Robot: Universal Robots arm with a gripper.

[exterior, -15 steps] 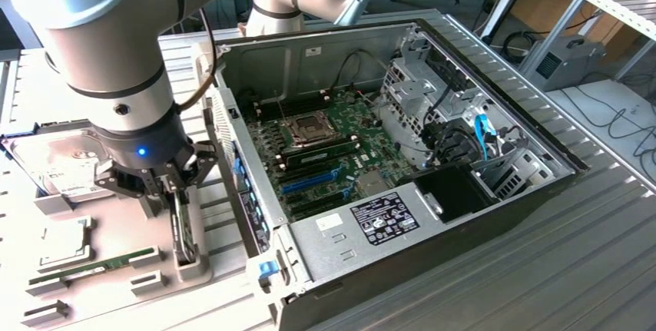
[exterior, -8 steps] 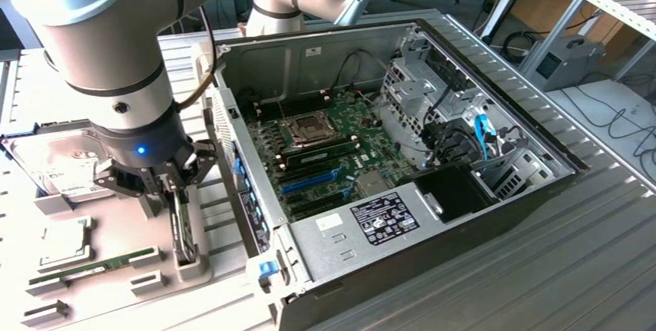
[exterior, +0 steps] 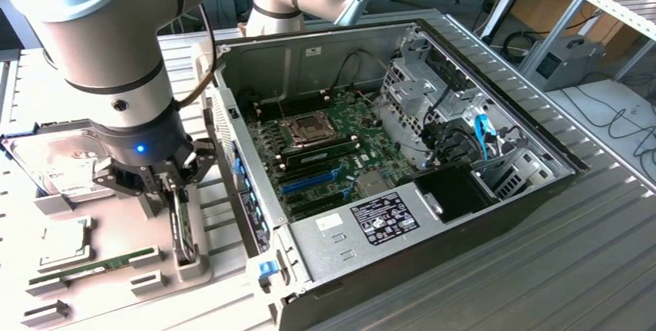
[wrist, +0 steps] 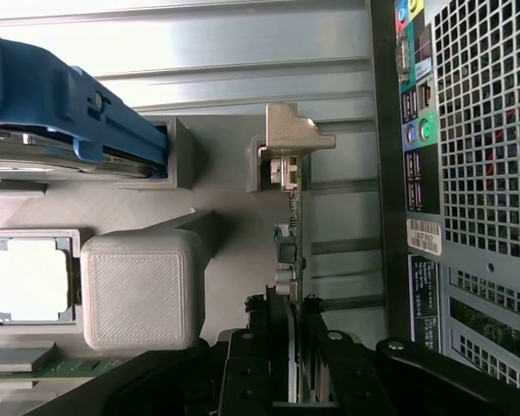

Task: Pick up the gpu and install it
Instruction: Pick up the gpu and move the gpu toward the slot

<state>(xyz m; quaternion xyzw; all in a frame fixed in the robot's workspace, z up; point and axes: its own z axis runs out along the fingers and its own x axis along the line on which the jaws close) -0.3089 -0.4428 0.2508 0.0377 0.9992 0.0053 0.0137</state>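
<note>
A ribbed metal surface [exterior: 574,269] carries an open computer case [exterior: 307,62] lying on its side, motherboard [exterior: 328,147] facing up. In the exterior view, a grey robot arm [exterior: 97,47] reaches down at nine o'clock from the case. Below it sits a grey moulded holder [exterior: 195,269], with a hard drive [exterior: 61,158] at ten o'clock from it.

The gpu [exterior: 183,227] stands on its long edge in the holder's slot, just beside the case's outer wall. The tool [exterior: 164,193] straddles it, mostly closed, and in the wrist view the tool [wrist: 295,364] appears to clamp both faces of the gpu [wrist: 295,234], which is still seated in the slot.

The likely risk is a tilted lift. That could jam the card in its slot, or knock it against the nearby case wall.
</note>
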